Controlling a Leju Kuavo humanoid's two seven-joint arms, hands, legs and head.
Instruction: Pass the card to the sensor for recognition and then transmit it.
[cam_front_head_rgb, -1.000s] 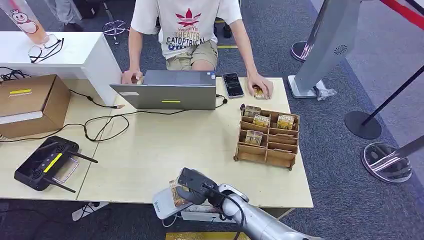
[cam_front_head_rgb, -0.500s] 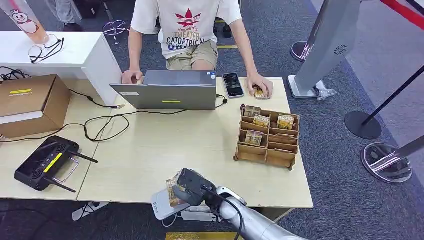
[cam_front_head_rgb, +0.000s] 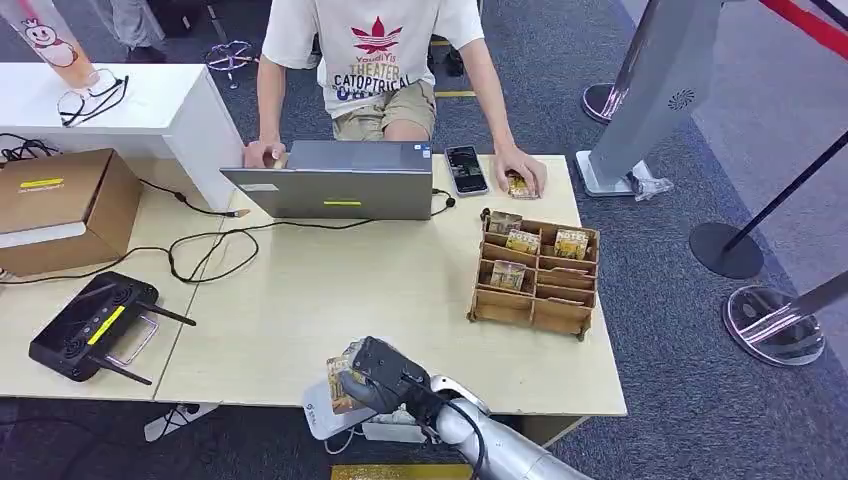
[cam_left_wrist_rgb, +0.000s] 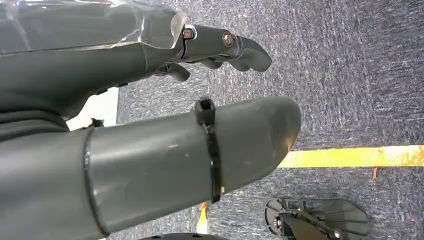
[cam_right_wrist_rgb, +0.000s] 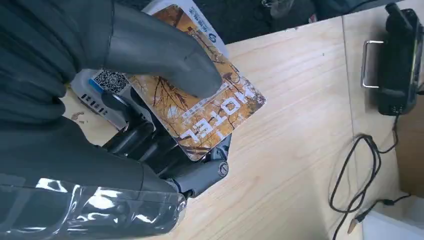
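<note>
Table (cam_front_head_rgb: 300, 300) near edge: right hand (cam_front_head_rgb: 378, 372) pinching card (cam_front_head_rgb: 340, 382), shifted left over sensor (cam_front_head_rgb: 322, 412).

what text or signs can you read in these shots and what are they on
"HOTEL": on the orange tree-printed card that the right robot hand holds over the white card reader.
"THEATER" and "CATOPTRICAL": on the person's white T-shirt with a red leaf logo; the lines above and below are too blurred.
QR code: on the reader, not decodable; a small logo near its edge is unreadable.
Cards in the brown wooden slotted rack: too small.
</note>
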